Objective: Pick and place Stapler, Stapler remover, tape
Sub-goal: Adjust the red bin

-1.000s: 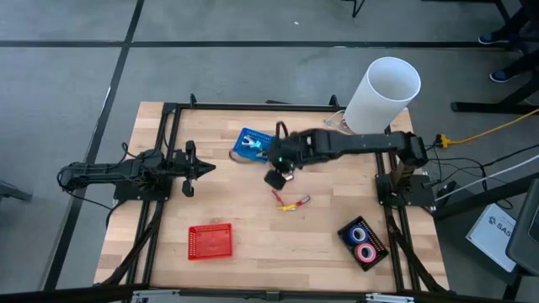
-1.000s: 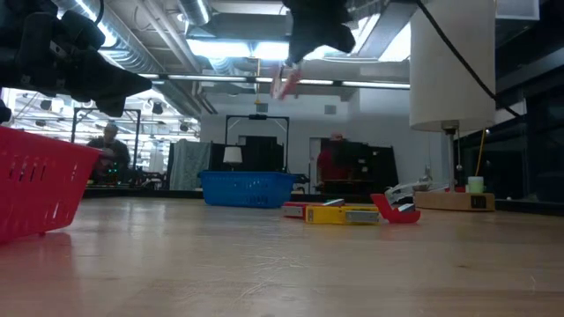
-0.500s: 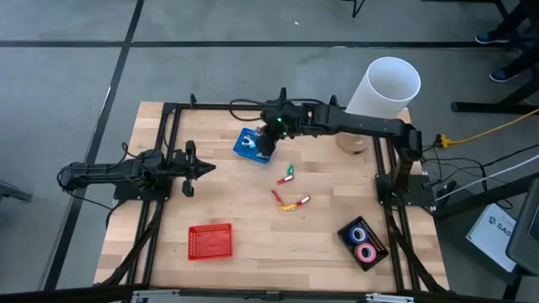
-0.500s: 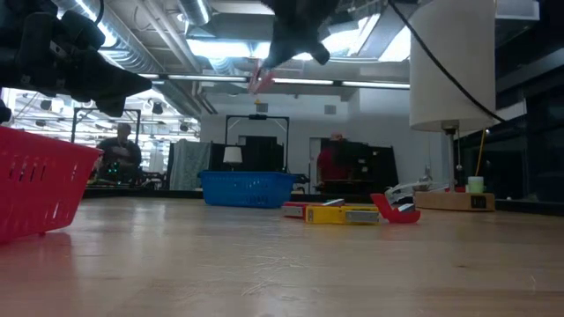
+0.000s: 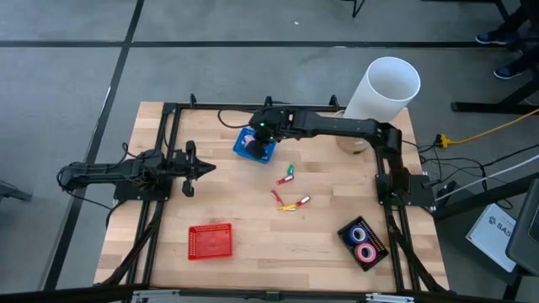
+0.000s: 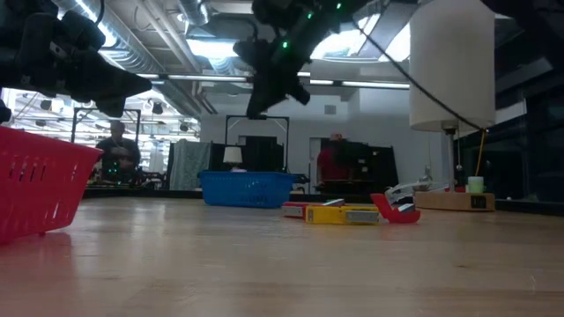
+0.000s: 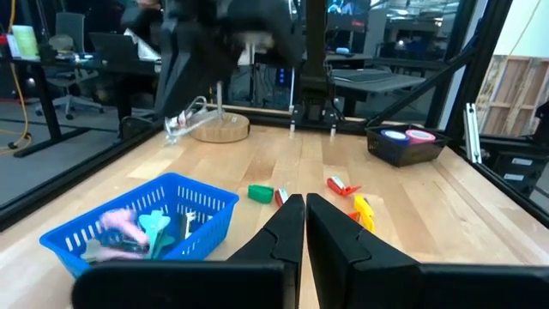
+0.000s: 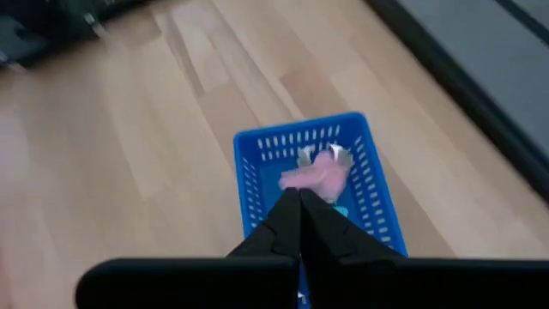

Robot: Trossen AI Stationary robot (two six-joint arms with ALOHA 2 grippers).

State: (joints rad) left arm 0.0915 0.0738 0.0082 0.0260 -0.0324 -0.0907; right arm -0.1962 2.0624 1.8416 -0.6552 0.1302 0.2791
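My right gripper [image 5: 258, 145] [image 8: 300, 196] hangs over the blue basket [image 5: 253, 143] [image 8: 309, 184], shut and empty. The low view shows the gripper [image 6: 257, 107] above the basket [image 6: 247, 187], but not the pink piece. A pink and a teal item [image 7: 137, 227] lie in the basket. My left gripper [image 5: 206, 167] [image 7: 298, 206] waits, shut, at the table's left. Blue and pink tape rolls [image 5: 362, 242] [image 7: 403, 135] sit in a black tray. A silvery metal piece [image 7: 184, 122] lies on a round wooden disc. My right gripper holds nothing between its two fingertips, coming from above and pointing slantwise down. The pink piece lies in the basket, and its silvery claw tips [image 8: 340, 154] are below the fingers.
Small red, yellow and green items [image 5: 289, 189] [image 6: 339, 212] lie on the middle of the table. A red basket [image 5: 210, 241] [image 6: 35, 189] stands near the front left. A tall white cylinder [image 5: 383, 91] stands at the far right corner. Black frame rails run along both sides.
My right gripper has carried the pink piece from the table's middle toward the far edge and the left, over the blue basket, and has come down a little. Its leaving uncovered a small green and red item on the table.
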